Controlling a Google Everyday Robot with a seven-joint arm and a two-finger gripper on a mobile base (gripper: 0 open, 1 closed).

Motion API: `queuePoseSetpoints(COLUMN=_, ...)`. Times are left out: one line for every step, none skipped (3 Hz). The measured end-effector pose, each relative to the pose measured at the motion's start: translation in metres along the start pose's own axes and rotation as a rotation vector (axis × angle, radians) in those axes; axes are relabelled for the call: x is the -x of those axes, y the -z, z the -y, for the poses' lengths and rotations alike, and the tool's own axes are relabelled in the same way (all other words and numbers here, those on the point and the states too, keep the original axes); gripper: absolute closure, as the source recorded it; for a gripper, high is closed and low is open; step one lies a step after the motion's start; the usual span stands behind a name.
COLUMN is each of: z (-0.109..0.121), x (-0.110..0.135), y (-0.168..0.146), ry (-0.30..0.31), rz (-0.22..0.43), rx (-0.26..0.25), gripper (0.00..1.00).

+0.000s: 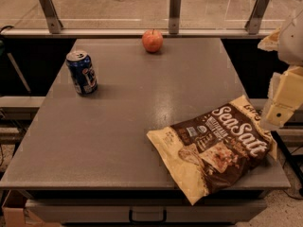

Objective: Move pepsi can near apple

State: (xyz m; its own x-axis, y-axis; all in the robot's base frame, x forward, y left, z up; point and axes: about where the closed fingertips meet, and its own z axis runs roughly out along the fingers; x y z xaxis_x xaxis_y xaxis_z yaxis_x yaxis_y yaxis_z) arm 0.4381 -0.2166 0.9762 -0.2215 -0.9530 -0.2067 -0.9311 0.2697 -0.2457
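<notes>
Camera view: a grey table [118, 136] seen from above its near edge. The pepsi can [82, 73] stands upright on the far-left part of the table, a dark-blue cylinder with a silver top and a white-and-red logo facing the camera; its lettering is too small to read. The apple [152, 40] sits at the far edge near the middle, round and red-orange with a small stem dimple on top, well apart from the can. 1 brown-and-yellow snack bag [215, 145] lies flat at the near right, its near corner hanging over the table edge, with large white "Sea Salt" lettering. The cream-coloured gripper [283, 109] hangs at the right edge of the view, just beyond the bag's far-right corner, partly cut off by the frame; whether it is wide or narrow cannot be told, and it holds nothing visible. Behind the table, 3 metal posts [174, 12] rise from a ledge.
</notes>
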Motion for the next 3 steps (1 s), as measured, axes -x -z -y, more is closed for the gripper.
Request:
queuePoseSetpoints(z=0.000, x=0.000, y=0.000, ry=0.000, rz=0.000, rx=0.000, gripper=0.00)
queuePoseSetpoints(z=0.002, x=0.040, y=-0.015, ry=0.047, rz=0.077, rx=0.022, gripper=0.00)
queuePoseSetpoints(z=0.011, x=0.119, y=-0.043, ry=0.118, rz=0.218, rx=0.065, gripper=0.00)
